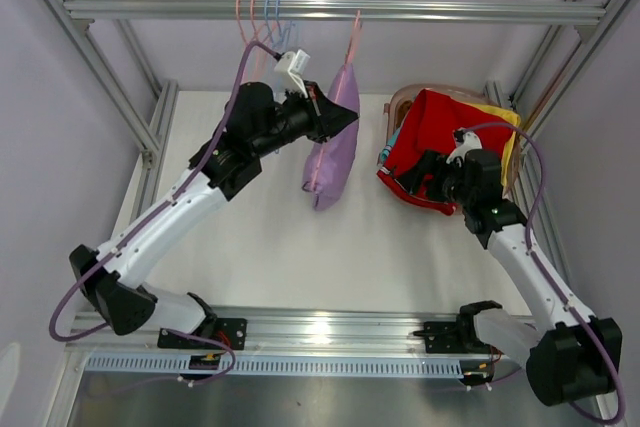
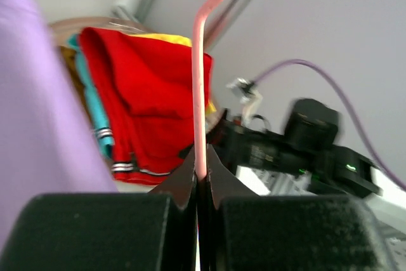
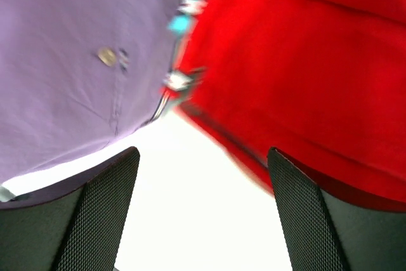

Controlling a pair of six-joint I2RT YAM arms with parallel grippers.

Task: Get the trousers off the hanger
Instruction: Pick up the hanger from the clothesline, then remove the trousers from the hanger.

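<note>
The left gripper (image 2: pixel 200 172) pinches the pink hanger (image 2: pixel 199 93) by its wire, lavender trousers (image 1: pixel 335 152) hanging on it under the far rail (image 1: pixel 450 12). The right gripper (image 3: pixel 202 157) gapes wide, holding nothing, near the red trousers (image 1: pixel 440 137) heaped at right

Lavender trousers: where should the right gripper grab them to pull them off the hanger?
Pinch the loose lower end of the lavender trousers, coming from the right: it hangs free toward the open right gripper, while the left gripper clamps the hanger above.
</note>
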